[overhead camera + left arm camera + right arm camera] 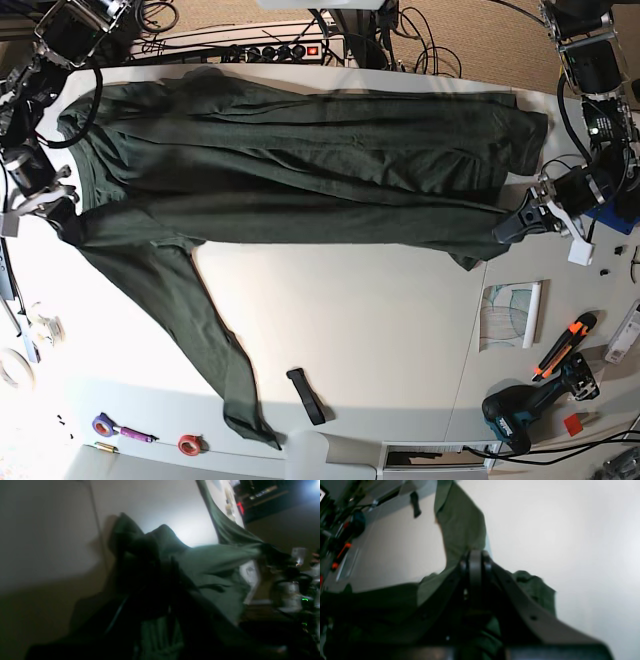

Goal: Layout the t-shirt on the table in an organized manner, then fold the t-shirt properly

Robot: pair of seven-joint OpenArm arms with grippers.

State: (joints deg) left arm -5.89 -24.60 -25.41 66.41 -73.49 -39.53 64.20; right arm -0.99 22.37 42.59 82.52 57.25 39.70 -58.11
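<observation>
A dark green long-sleeved t-shirt lies stretched across the far half of the white table. One sleeve trails toward the front edge. My left gripper is shut on the shirt's right end, where bunched cloth wraps the dark fingers in the blurred left wrist view. My right gripper is shut on the shirt's left end. In the right wrist view its fingertips meet on green fabric.
A black strap lies near the front edge. A paper sheet with a white roll, an orange-handled cutter and a drill sit front right. Tape rolls lie front left. A power strip runs along the back.
</observation>
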